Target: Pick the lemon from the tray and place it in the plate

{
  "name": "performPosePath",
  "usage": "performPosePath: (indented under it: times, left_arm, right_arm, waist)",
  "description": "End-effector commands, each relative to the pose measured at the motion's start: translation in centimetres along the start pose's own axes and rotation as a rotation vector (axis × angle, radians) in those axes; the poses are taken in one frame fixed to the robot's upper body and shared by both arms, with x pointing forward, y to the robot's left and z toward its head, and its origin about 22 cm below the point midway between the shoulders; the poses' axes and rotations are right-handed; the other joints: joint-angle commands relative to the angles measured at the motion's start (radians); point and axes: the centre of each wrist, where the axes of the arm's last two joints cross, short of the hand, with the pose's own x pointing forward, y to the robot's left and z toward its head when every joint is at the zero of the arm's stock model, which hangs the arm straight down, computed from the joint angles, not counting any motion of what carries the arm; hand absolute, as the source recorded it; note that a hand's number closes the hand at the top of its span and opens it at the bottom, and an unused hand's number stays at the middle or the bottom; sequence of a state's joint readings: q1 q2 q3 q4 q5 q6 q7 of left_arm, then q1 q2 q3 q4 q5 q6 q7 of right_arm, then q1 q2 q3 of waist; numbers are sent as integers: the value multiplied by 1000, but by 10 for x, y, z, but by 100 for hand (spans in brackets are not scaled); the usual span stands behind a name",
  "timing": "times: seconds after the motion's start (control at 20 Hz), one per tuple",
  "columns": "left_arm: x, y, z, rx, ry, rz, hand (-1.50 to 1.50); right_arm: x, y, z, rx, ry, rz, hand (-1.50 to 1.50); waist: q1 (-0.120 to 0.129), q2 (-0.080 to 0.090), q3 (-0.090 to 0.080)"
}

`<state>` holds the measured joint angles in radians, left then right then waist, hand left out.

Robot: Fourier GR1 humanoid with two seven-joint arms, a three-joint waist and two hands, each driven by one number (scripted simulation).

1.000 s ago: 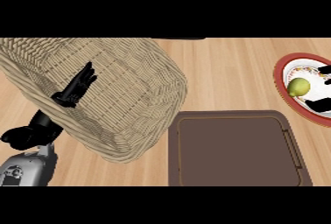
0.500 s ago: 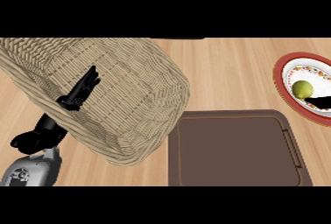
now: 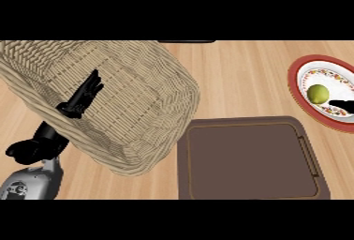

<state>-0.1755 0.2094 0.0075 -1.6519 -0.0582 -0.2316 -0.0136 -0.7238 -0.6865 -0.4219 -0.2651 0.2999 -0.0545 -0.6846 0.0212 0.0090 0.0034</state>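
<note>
Lemon (image 3: 318, 93) stayed put from a second before. Nearest me, my left hand (image 3: 81, 97) lay with straight fingers on the wicker basket (image 3: 138, 84). Farther off, my right hand (image 3: 343, 106) had edged back toward the plate (image 3: 294, 82)'s right side; I couldn't tell whether it was open or closed. The lemon sat on the plate, round and yellow-green.

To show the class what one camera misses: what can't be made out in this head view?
Head view only.
Right hand: just a black tip shows beside the lemon; the right edge cuts off the rest, so open or shut is unclear.
Plate: right part cut off by that edge.
Left hand: lies across the wicker basket; contact cannot be judged.
Tray: near rim cut off at the bottom.
</note>
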Motion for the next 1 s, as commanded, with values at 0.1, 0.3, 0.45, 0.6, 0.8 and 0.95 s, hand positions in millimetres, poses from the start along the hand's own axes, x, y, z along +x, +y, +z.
performPosePath:
  times: [0.1, 0.3, 0.45, 0.6, 0.8, 0.95]
  left_arm:
    - [-7, -4, 13, 4, 10, 4, 0]
    - [3, 8, -1, 26, -4, -2, 0]
    - [0, 17, -5, 10, -9, -3, 0]
    - [1, -9, 3, 9, -7, 2, 0]
    - [4, -9, -1, -13, -25, -2, 0]
    - [16, 16, -11, 11, -4, -1, 0]
  right_arm:
    - [-6, -56, 8, 1, 0, -313, -150]
    - [-27, -96, 41, 5, -6, -370, -150]
    - [-24, -126, 47, 6, -20, -377, -150]
    - [-32, -150, 68, 44, -22, -368, -150]
    - [-37, -142, 72, 20, -26, -356, -150]
    - [-30, -168, 78, 33, -26, -344, -150]
  waist:
    - [-13, -5, -1]
    - [-14, 0, 0]
    - [-5, 4, 1]
    - [-8, 0, 1]
    - [0, 2, 2]
    - [-3, 1, 2]
